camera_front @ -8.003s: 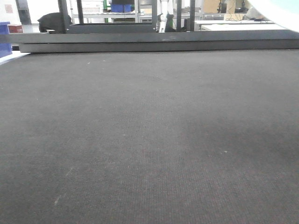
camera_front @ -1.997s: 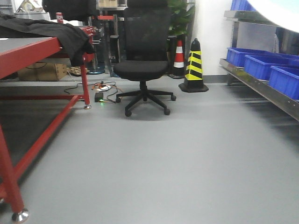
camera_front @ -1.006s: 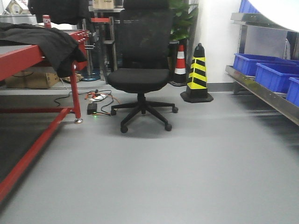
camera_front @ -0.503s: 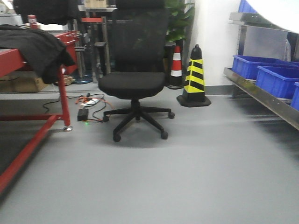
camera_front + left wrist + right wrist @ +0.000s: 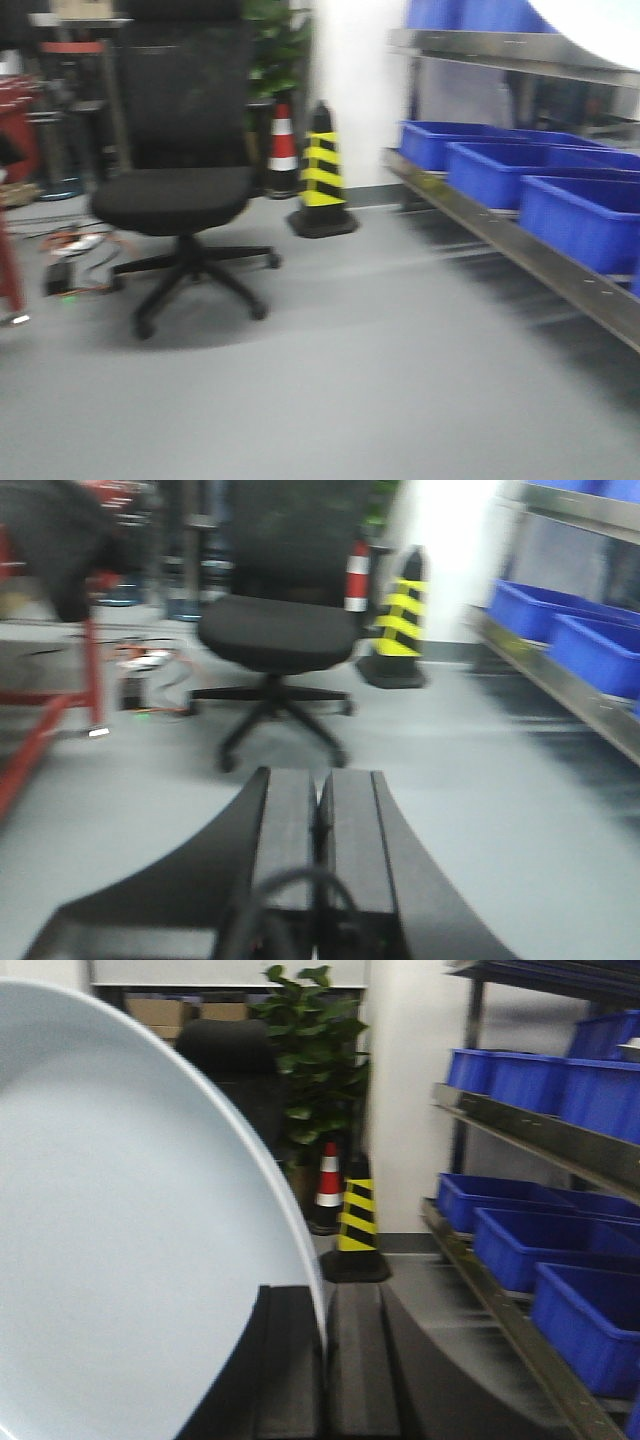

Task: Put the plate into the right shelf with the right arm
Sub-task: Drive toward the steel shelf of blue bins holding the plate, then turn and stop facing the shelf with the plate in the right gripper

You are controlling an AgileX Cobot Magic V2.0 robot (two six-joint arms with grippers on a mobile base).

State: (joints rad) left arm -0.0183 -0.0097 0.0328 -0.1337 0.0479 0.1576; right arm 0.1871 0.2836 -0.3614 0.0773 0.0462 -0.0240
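In the right wrist view my right gripper [image 5: 322, 1305] is shut on the rim of the white plate [image 5: 120, 1250], which fills the left of that view, held on edge. A corner of the plate [image 5: 600, 25] shows at the top right of the front view. The right shelf [image 5: 520, 250], a steel rack with blue bins [image 5: 575, 215], runs along the right; it also shows in the right wrist view [image 5: 520, 1130] and the left wrist view [image 5: 580, 695]. My left gripper [image 5: 320, 790] is shut and empty, above the floor.
A black office chair [image 5: 180, 190] stands left of centre on the grey floor. A yellow-and-black cone [image 5: 322, 170] and a red-and-white cone [image 5: 283, 140] stand by the back wall. Cables [image 5: 70, 270] lie on the floor by a red table leg [image 5: 8, 270].
The view has swung to the right: the chair, cones and red table have slid left and the shelf with blue bins now fills more of the right side. Eight seconds ago a dark tabletop filled the view.
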